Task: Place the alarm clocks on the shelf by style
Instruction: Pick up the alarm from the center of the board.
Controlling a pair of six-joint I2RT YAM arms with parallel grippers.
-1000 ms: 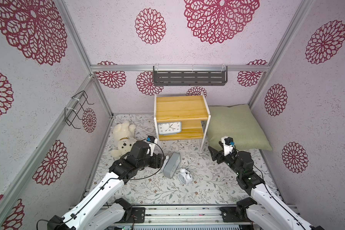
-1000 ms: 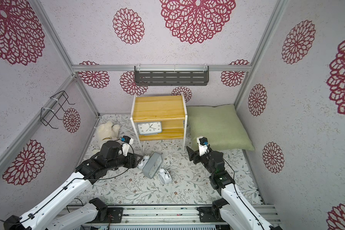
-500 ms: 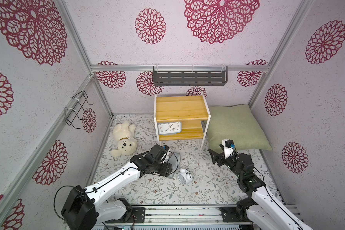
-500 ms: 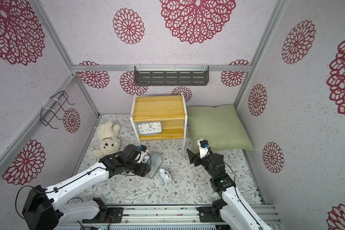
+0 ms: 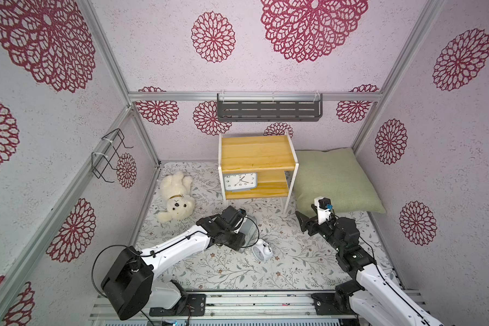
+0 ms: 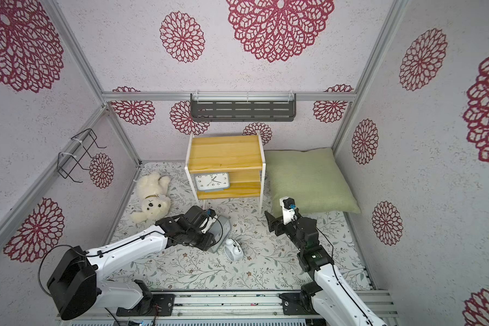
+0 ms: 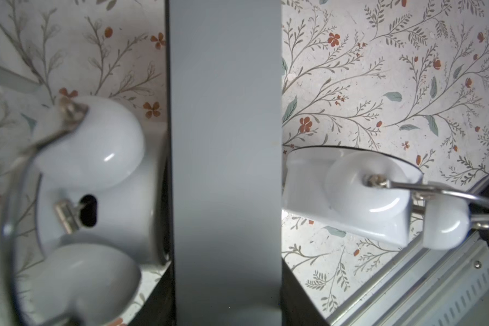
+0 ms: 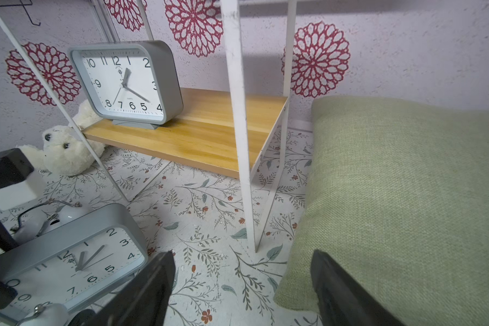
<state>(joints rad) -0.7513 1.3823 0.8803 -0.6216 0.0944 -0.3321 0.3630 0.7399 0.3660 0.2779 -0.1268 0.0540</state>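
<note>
The shelf (image 5: 256, 152) (image 6: 225, 153) stands at the back. A grey alarm clock (image 5: 240, 181) (image 8: 124, 81) sits on the left of its lower board. A second grey clock (image 5: 249, 227) (image 6: 223, 228) (image 7: 226, 141) stands on the floor, and my left gripper (image 5: 242, 234) (image 7: 226, 310) is shut on its body from above. Two white twin-bell clocks flank it in the left wrist view, one (image 7: 96, 180) on each side (image 7: 350, 194). Only one (image 5: 261, 248) (image 6: 233, 248) shows in both top views. My right gripper (image 5: 307, 216) (image 8: 242, 282) hovers open and empty near the shelf's front right leg.
A white teddy bear (image 5: 177, 203) lies left of the shelf. A green pillow (image 5: 333, 180) fills the back right, beside my right gripper. A dark grey slotted rack (image 5: 268, 110) hangs on the back wall and a black wire rack (image 5: 108, 155) on the left wall.
My left arm reached right over the floor grey clock and its jaws narrowed onto it, uncovering the teddy bear. The right arm barely moved and stayed open.
</note>
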